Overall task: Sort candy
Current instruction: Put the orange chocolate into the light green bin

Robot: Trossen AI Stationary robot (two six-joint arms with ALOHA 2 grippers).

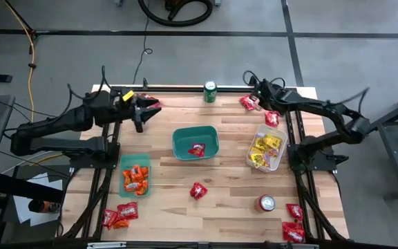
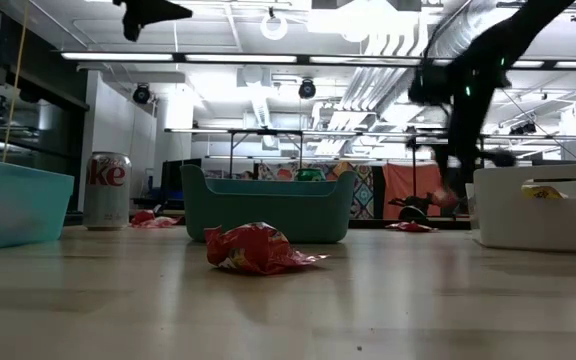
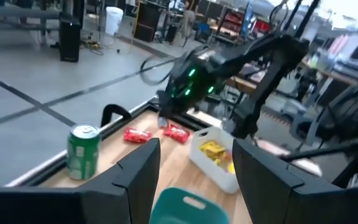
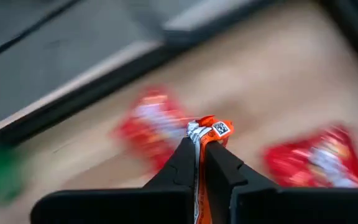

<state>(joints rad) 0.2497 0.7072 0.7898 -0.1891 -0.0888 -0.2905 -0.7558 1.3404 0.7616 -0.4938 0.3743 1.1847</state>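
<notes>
Right claw (image 4: pixel 201 163) clamps an orange candy (image 4: pixel 211 129), red packets (image 4: pixel 316 157) just beyond; left claw (image 3: pixel 194 177) half open, empty. Bins (image 1: pixel 195 142) part-filled; many candies (image 1: pixel 198 190) on the surface (image 1: pixel 226 207) remain unsorted.

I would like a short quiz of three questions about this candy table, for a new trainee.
1. True or false: the right tool is shut on an orange candy.
2. Which bin holds yellow candy: A teal bin, B white bin, C small green bin?
3. Fill in: the green can stands at the table's ___ edge in the high view.

Key: 1 true; 2 B; 3 far.
</notes>
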